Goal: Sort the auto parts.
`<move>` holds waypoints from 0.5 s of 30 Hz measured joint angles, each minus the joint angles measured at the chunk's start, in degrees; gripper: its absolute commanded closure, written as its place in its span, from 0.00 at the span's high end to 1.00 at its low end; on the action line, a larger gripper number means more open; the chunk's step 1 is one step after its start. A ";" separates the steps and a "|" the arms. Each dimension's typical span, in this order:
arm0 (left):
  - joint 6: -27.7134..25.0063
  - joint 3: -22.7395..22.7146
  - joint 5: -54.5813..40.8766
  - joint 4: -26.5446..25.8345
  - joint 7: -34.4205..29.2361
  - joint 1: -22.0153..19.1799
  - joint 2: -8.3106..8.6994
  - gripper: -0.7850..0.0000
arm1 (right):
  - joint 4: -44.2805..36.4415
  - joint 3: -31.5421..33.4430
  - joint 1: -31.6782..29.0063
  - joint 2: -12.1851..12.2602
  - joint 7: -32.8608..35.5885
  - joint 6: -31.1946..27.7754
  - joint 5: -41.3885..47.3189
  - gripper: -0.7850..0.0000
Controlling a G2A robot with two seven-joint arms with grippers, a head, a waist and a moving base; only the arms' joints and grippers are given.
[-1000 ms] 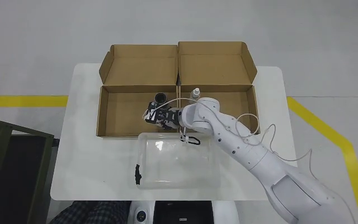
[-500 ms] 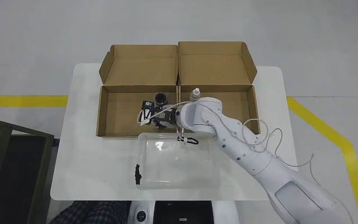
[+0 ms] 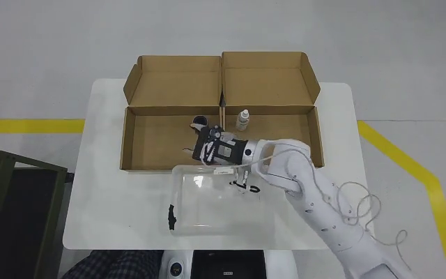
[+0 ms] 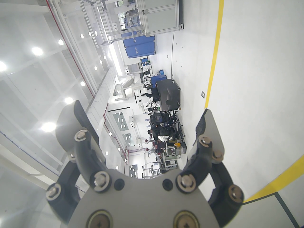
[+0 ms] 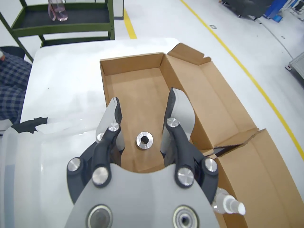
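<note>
A silver metal ring [image 3: 199, 122] [image 5: 144, 140] lies on the floor of the left cardboard box [image 3: 157, 143] [image 5: 133, 88], near its right wall. My right gripper [image 3: 197, 142] [image 5: 142, 106] hovers over that box above the ring, open, with nothing between its fingers [image 5: 115, 112]. A small white spray bottle [image 3: 242, 118] [image 5: 226, 205] stands in the right cardboard box [image 3: 293, 132] [image 5: 256, 167]. My left gripper [image 4: 142, 117] is open and empty, pointing away into the room.
A clear plastic bin [image 3: 209, 202] [image 5: 26, 167] with a strip of black tape [image 3: 169, 216] [image 5: 28, 122] stands on the white table [image 3: 104, 181] in front of the boxes. Both box lids stand open at the back. Bare table lies left of the bin.
My right arm has swung its elbow toward the table's front and turned the wrist. Its gripper has drawn back slightly to the right over the left box. The ring and bottle have stayed put.
</note>
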 measured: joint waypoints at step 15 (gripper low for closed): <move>0.00 0.00 0.00 0.00 0.00 0.00 0.00 1.00 | -9.37 23.58 -26.95 4.61 -26.37 4.59 -10.47 1.00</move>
